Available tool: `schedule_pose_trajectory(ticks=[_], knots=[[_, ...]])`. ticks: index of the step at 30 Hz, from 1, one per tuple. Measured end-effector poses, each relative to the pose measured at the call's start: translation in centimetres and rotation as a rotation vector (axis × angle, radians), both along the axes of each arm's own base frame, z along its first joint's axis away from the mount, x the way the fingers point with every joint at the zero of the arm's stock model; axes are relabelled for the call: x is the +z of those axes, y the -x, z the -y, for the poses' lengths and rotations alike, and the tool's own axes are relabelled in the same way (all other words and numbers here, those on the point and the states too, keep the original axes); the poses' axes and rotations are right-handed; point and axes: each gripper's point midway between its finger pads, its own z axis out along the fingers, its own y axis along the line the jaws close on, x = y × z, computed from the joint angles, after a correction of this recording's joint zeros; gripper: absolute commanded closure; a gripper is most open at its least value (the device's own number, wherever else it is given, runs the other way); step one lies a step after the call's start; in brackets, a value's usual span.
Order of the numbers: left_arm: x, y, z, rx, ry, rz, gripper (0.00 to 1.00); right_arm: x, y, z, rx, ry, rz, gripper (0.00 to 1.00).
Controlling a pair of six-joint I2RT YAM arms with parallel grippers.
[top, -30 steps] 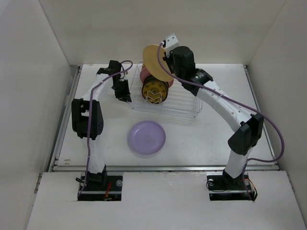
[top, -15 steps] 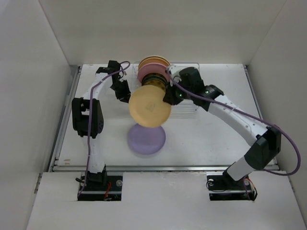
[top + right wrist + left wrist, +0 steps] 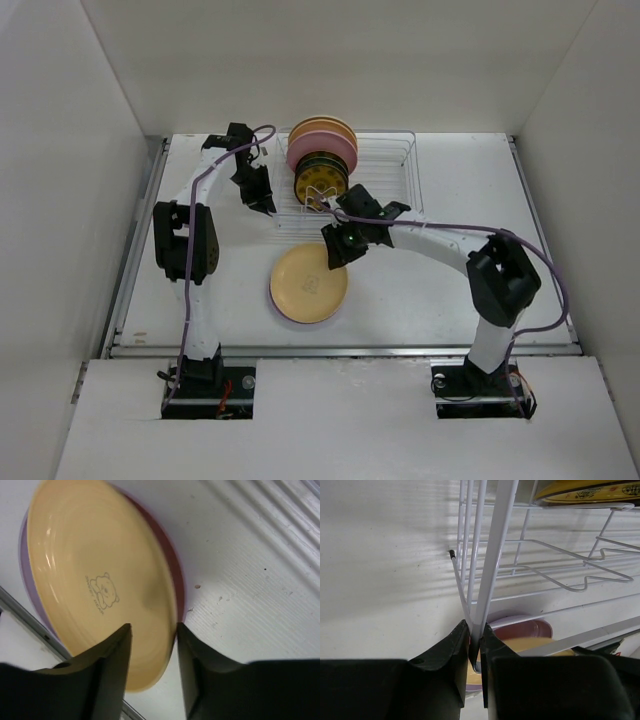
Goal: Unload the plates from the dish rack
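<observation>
The wire dish rack (image 3: 400,175) stands at the back of the table. In it stand a cream plate (image 3: 320,124), a pink plate (image 3: 322,152) and a dark plate with a gold pattern (image 3: 320,182). A pale yellow plate (image 3: 308,284) lies on a lavender plate (image 3: 275,300) in front of the rack. My right gripper (image 3: 336,250) is open just above the yellow plate's (image 3: 95,580) far right rim, its fingers (image 3: 112,665) apart over it. My left gripper (image 3: 266,202) is shut on the rack's corner wire (image 3: 495,555).
White walls enclose the table on three sides. A metal rail (image 3: 340,350) runs along the near edge. The right arm's elbow (image 3: 500,280) stands over the right part of the table.
My right gripper carried the yellow plate out of the rack, forward and down, and let it go on the lavender plate. The left gripper has stayed on the rack.
</observation>
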Motion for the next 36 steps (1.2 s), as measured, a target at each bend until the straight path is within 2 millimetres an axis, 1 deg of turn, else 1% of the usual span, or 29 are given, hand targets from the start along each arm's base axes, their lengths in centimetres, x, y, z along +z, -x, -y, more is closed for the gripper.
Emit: schedule_pose_trajectory(ticks=[1,2,4,7,10,12,13,14,16,18,19,20,22,23,24,25,26,28,29,31,33,35,36], knots=[[0.0,0.0,0.0,-0.001,0.000,0.001,1.00,-0.1,-0.2,0.1,-0.009,0.011,0.011,0.47],[0.0,0.0,0.0,-0.001,0.000,0.000,1.00,-0.1,-0.3,0.1,-0.011,0.020,0.018,0.43],[0.0,0.0,0.0,-0.001,-0.001,0.000,1.00,-0.3,-0.8,0.0,-0.019,0.050,0.038,0.41],[0.0,0.0,0.0,-0.001,-0.001,0.001,1.00,-0.8,-1.3,-0.2,-0.025,0.121,0.084,0.41],[0.0,0.0,0.0,-0.004,-0.001,0.002,1.00,-1.1,-0.9,0.0,-0.020,0.179,0.101,0.41],[0.0,0.0,0.0,-0.005,-0.001,0.002,1.00,-0.5,-0.8,0.1,-0.015,0.201,0.117,0.39],[0.0,0.0,0.0,-0.009,-0.002,0.004,1.00,0.3,-1.0,-0.1,-0.016,0.200,0.136,0.34],[0.0,0.0,0.0,-0.012,-0.003,0.005,1.00,1.4,-1.5,-0.2,-0.023,0.189,0.166,0.32],[-0.1,0.0,0.0,-0.015,-0.008,0.007,1.00,5.1,-3.0,-0.4,-0.047,0.142,0.252,0.27],[-0.1,0.0,-0.1,-0.020,-0.014,0.010,1.00,10.4,-5.4,-0.7,-0.082,0.061,0.383,0.27],[-0.1,0.0,-0.1,-0.022,-0.016,0.011,1.00,13.3,-7.0,-0.7,-0.103,0.019,0.458,0.30],[-0.1,0.0,-0.1,-0.023,-0.019,0.011,1.00,15.9,-8.6,-0.6,-0.125,-0.010,0.528,0.39],[-0.1,0.0,-0.1,-0.027,-0.022,0.012,1.00,20.2,-12.2,-0.5,-0.165,-0.041,0.653,0.46],[-0.1,0.0,-0.1,-0.029,-0.024,0.014,1.00,21.6,-13.9,-0.6,-0.181,-0.046,0.700,0.48],[-0.1,0.0,-0.1,-0.030,-0.027,0.014,1.00,22.2,-15.8,-0.8,-0.192,-0.043,0.734,0.48],[-0.1,0.0,-0.1,-0.032,-0.029,0.014,1.00,22.2,-17.4,-1.0,-0.199,-0.036,0.758,0.48],[-0.1,0.0,-0.1,-0.035,-0.031,0.016,1.00,21.5,-18.8,-1.1,-0.201,-0.022,0.767,0.48],[-0.1,0.0,-0.2,-0.039,-0.036,0.017,1.00,18.7,-20.9,-0.9,-0.194,0.022,0.747,0.48],[-0.1,0.0,-0.2,-0.042,-0.037,0.019,1.00,16.7,-21.7,-0.7,-0.187,0.051,0.725,0.48],[-0.1,0.0,-0.2,-0.046,-0.038,0.019,1.00,13.1,-23.0,-0.3,-0.168,0.097,0.673,0.48],[-0.1,0.0,-0.2,-0.049,-0.039,0.019,1.00,10.7,-24.0,-0.2,-0.144,0.109,0.636,0.49],[-0.2,0.0,-0.2,-0.053,-0.040,0.017,1.00,9.3,-24.5,-0.2,-0.125,0.105,0.609,0.52],[-0.2,0.0,-0.2,-0.055,-0.041,0.016,1.00,9.0,-24.6,-0.1,-0.117,0.100,0.599,0.52]])
